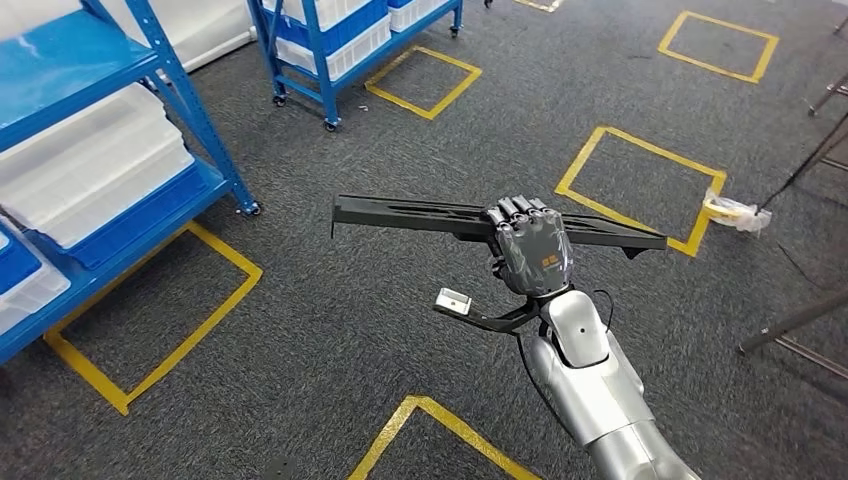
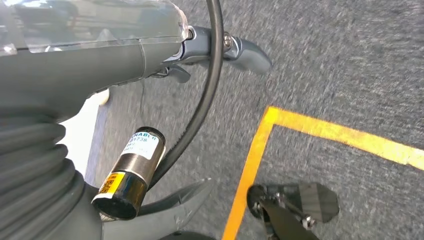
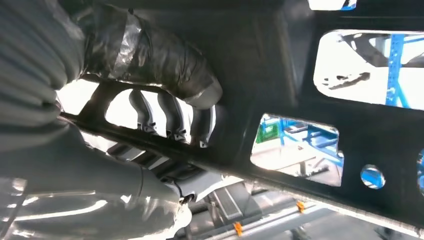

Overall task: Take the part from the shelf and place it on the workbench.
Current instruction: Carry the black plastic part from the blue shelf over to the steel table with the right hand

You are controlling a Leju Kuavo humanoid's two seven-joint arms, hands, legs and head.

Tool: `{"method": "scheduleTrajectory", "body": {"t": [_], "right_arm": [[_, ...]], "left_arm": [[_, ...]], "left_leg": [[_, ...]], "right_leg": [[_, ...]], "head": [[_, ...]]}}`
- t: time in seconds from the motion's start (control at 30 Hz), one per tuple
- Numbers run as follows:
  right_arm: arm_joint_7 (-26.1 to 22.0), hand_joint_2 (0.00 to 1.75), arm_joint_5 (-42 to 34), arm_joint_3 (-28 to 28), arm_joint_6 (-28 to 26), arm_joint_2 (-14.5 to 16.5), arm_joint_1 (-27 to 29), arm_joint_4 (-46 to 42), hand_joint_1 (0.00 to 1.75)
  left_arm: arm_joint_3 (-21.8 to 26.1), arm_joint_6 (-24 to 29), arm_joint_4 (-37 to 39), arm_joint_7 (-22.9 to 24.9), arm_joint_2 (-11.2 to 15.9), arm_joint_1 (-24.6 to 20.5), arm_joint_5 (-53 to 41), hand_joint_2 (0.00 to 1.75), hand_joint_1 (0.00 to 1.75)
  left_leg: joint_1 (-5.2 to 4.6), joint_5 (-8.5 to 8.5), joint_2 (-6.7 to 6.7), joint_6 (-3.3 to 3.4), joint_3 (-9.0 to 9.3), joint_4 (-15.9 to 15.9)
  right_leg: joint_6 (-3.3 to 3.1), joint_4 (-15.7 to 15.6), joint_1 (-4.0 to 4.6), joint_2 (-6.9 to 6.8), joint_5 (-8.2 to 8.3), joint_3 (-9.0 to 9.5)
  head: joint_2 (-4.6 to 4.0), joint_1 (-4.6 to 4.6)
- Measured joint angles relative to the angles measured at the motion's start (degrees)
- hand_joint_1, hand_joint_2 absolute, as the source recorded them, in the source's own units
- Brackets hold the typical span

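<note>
Part [image 1: 420,213]: long, flat, black, slotted

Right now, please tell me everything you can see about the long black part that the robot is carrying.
The black part is a long, flat, narrow bar, dark and matte, looking like plastic or coated metal. It has slots along its length, and the right wrist view shows larger cutouts and round holes. The right hand grips it around the middle, fingers wrapped over the top edge. It is held roughly level above the grey carpet, touching nothing else.
</note>
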Motion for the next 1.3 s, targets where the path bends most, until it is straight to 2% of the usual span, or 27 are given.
{"method": "scheduleTrajectory", "body": {"t": [0.03,0.07,0.13,0.2,0.27,0.3,0.33,0.4,0.47,0.5,0.57,0.6,0.67,0.73,0.77,0.8,0.83,0.87,0.93,1.0,1.07,1.1,1.13,1.2,1.23,1.27,1.3], "right_arm": [[0.03,1.75,0.03,-0.05,0.00,-0.09,0.05,-0.01,1.69],[0.05,1.75,0.07,-0.11,0.00,-0.25,0.18,-0.02,1.69],[0.11,1.75,0.16,-0.23,0.00,-0.61,0.26,-0.04,1.69],[0.30,1.75,0.42,-0.26,0.00,-0.87,0.31,-0.05,1.69],[0.55,1.75,0.69,-0.26,0.00,-1.17,0.72,-0.05,1.69],[0.66,1.75,0.78,-0.27,0.00,-1.36,0.99,-0.05,1.69],[0.77,1.75,0.84,-0.31,0.00,-1.63,1.21,-0.06,1.69],[0.94,1.75,0.91,-0.47,0.00,-2.10,1.35,-0.29,1.69],[1.02,1.75,0.93,-0.66,0.00,-2.37,1.24,-0.74,1.69],[1.02,1.75,0.93,-0.74,0.00,-2.48,1.19,-0.91,1.69],[1.04,1.75,1.10,-0.82,0.00,-2.83,1.23,-1.05,1.69],[1.13,1.75,1.33,-0.85,0.00,-3.02,1.24,-1.14,1.69],[1.48,1.75,1.94,-0.87,0.00,-3.24,1.10,-1.33,1.69],[1.75,1.75,2.37,-0.86,0.00,-3.33,0.95,-1.40,1.69],[1.79,1.75,2.46,-0.86,0.00,-3.37,0.97,-1.40,1.69],[1.81,1.75,2.54,-0.85,0.00,-3.41,1.01,-1.39,1.69],[1.86,1.75,2.60,-0.85,0.00,-3.46,1.01,-1.39,1.69],[1.95,1.75,2.67,-0.85,0.00,-3.52,0.96,-1.39,1.69],[2.15,1.75,2.78,-0.85,0.00,-3.67,0.70,-1.37,1.69],[2.23,1.75,2.79,-0.84,0.00,-3.87,0.43,-1.33,1.69],[2.23,1.75,2.79,-0.81,0.00,-4.30,0.40,-1.31,1.69],[2.23,1.75,2.78,-0.79,0.00,-4.57,0.43,-1.31,1.69],[2.22,1.75,2.78,-0.76,0.00,-4.79,0.37,-1.31,1.69],[2.24,1.75,2.78,-0.71,0.00,-4.97,0.18,-1.31,1.69],[2.24,1.75,2.79,-0.66,0.00,-4.97,0.13,-1.30,1.69],[2.24,1.75,2.79,-0.62,0.00,-4.99,0.19,-1.28,1.69],[2.24,1.75,2.79,-0.58,0.00,-5.03,0.31,-1.26,1.69]], "left_arm": [[0.01,-0.01,-0.01,0.01,0.01,-0.02,-0.17,1.75,0.00],[0.03,-0.02,-0.01,0.01,0.04,-0.05,-0.31,1.75,0.00],[0.05,-0.03,-0.01,0.00,0.07,-0.07,-0.44,1.75,0.00],[0.06,-0.06,0.01,0.00,0.07,0.10,-0.56,1.75,0.00],[0.06,-0.15,0.01,0.14,0.12,0.41,-0.82,1.75,0.00],[0.06,-0.23,0.00,0.22,0.14,0.49,-1.03,1.75,0.00],[0.06,-0.31,-0.01,0.30,0.15,0.51,-1.23,1.75,0.00],[0.06,-0.42,-0.01,0.33,0.14,0.50,-1.47,1.75,0.00],[0.07,-0.43,-0.01,0.33,0.15,0.43,-1.50,1.75,0.00],[0.08,-0.42,-0.01,0.33,0.16,0.35,-1.50,1.75,0.00],[0.08,-0.45,-0.01,0.36,0.15,0.09,-1.55,1.75,0.00],[0.08,-0.51,-0.01,0.38,0.15,-0.02,-1.61,1.75,0.00],[0.08,-0.78,-0.01,0.43,0.16,-0.13,-1.96,1.75,0.00],[0.08,-1.06,-0.01,0.46,0.17,-0.07,-2.36,1.75,0.00],[0.08,-1.14,-0.01,0.48,0.17,-0.03,-2.48,1.75,0.00],[0.08,-1.18,-0.01,0.49,0.16,-0.01,-2.52,1.75,0.00],[0.08,-1.22,-0.01,0.48,0.16,-0.05,-2.55,1.75,0.00],[0.08,-1.28,-0.01,0.45,0.16,-0.12,-2.55,1.75,0.00],[0.08,-1.43,-0.01,0.40,0.14,-0.26,-2.55,1.75,0.00],[0.08,-1.51,-0.01,0.44,0.06,-0.51,-2.55,1.75,0.00],[0.11,-1.53,-0.01,0.49,-0.03,-0.81,-2.55,1.75,0.00],[0.13,-1.53,-0.01,0.51,-0.08,-0.91,-2.55,1.75,0.00],[0.15,-1.53,-0.01,0.50,-0.14,-0.98,-2.55,1.75,0.00],[0.16,-1.53,-0.01,0.49,-0.27,-1.01,-2.55,1.75,0.00],[0.17,-1.53,-0.01,0.48,-0.31,-0.97,-2.55,1.75,0.00],[0.18,-1.53,-0.01,0.49,-0.33,-0.94,-2.55,1.75,0.00],[0.19,-1.53,-0.01,0.49,-0.33,-0.92,-2.55,1.75,0.00]], "left_leg": [[-0.05,0.05,0.60,0.15,0.15,-0.41],[-0.03,0.29,1.34,0.49,0.27,-0.64],[0.09,0.74,2.93,1.32,0.65,-1.34],[-0.06,0.83,4.56,1.79,0.83,-1.61],[-0.17,0.72,6.30,1.87,0.86,-1.60],[-0.17,0.64,7.11,1.85,0.90,-1.60],[-0.18,0.53,7.86,1.77,0.99,-1.60],[-0.26,0.22,9.20,1.37,1.34,-1.59],[-0.50,-0.17,10.36,0.74,1.68,-1.57],[-0.62,-0.32,10.91,0.41,1.85,-1.63],[-0.53,-0.65,11.75,-0.25,2.17,-1.76],[-0.40,-1.19,11.17,-0.52,2.14,-1.30],[-0.18,-3.84,8.51,-0.77,0.58,2.67],[-0.18,-7.39,6.25,-0.82,-3.08,10.44],[-0.19,-8.20,5.84,-0.86,-4.72,13.50],[-0.19,-7.88,5.66,-0.87,-5.61,14.78],[-0.16,-6.39,5.56,-0.83,-5.41,13.68],[-0.11,-4.10,5.16,-0.74,-4.31,10.62],[0.15,-0.60,2.42,-0.46,-1.50,3.48],[0.15,0.08,0.36,-0.19,-0.26,0.32],[0.05,0.18,1.28,0.30,-0.10,-0.11],[0.09,0.41,2.00,0.72,0.08,-0.47],[0.16,0.65,2.79,1.14,0.28,-0.88],[0.00,0.84,4.42,1.72,0.58,-1.36],[-0.13,0.78,5.25,1.86,0.62,-1.40],[-0.22,0.70,6.09,1.89,0.63,-1.39],[-0.26,0.59,6.91,1.88,0.68,-1.39]], "right_leg": [[0.45,-0.10,-0.15,0.76,0.26,-0.30],[0.81,-0.13,-0.21,0.68,0.36,-0.44],[1.37,1.89,0.07,-2.34,-0.94,-1.44],[1.83,8.15,0.07,-6.12,-4.26,-4.37],[2.26,14.14,-0.33,-7.00,-6.38,-7.32],[2.42,14.68,-0.53,-7.15,-6.05,-7.55],[2.50,12.94,-0.68,-7.45,-4.76,-6.56],[2.27,5.15,-0.51,-9.70,-1.48,-2.22],[1.52,-0.30,0.14,-11.49,0.02,0.64],[1.16,-0.91,0.49,-11.53,-0.09,0.82],[0.37,-1.22,0.53,-10.08,0.10,0.86],[-0.04,-1.53,0.41,-9.42,0.23,1.03],[-0.82,-2.07,0.07,-8.16,0.54,1.39],[-1.16,-2.05,0.24,-6.73,0.54,1.41],[-1.25,-1.96,0.30,-5.87,0.50,1.41],[-1.27,-1.81,0.34,-4.96,0.44,1.41],[-1.27,-1.61,0.34,-4.08,0.37,1.42],[-1.18,-1.34,0.31,-3.18,0.24,1.42],[-0.77,-0.54,0.22,-1.55,-0.11,1.07],[-0.04,-0.02,0.00,-0.15,-0.15,0.34],[0.79,-0.16,-0.27,1.10,0.16,-0.14],[1.08,0.08,-0.20,0.56,0.00,-0.38],[1.32,1.12,-0.11,-0.83,-0.66,-0.94],[1.67,6.58,0.09,-4.92,-3.52,-3.62],[1.85,10.33,0.01,-6.17,-5.13,-5.51],[2.01,13.48,-0.12,-6.79,-6.16,-7.12],[2.12,14.92,-0.26,-7.09,-6.24,-7.90]], "head": [[0.00,-0.01],[0.00,-0.02],[0.00,0.24],[0.00,0.51],[0.00,0.52],[0.00,0.52],[0.00,0.53],[0.00,0.54],[0.00,0.49],[0.00,0.47],[0.00,0.47],[0.00,0.47],[0.00,0.40],[0.00,0.36],[0.00,0.36],[0.00,0.36],[0.00,0.36],[0.00,0.36],[0.00,0.38],[0.00,0.37],[0.00,0.34],[0.00,0.40],[0.00,0.53],[0.00,0.82],[0.00,0.92],[0.00,0.92],[0.00,0.92]]}}
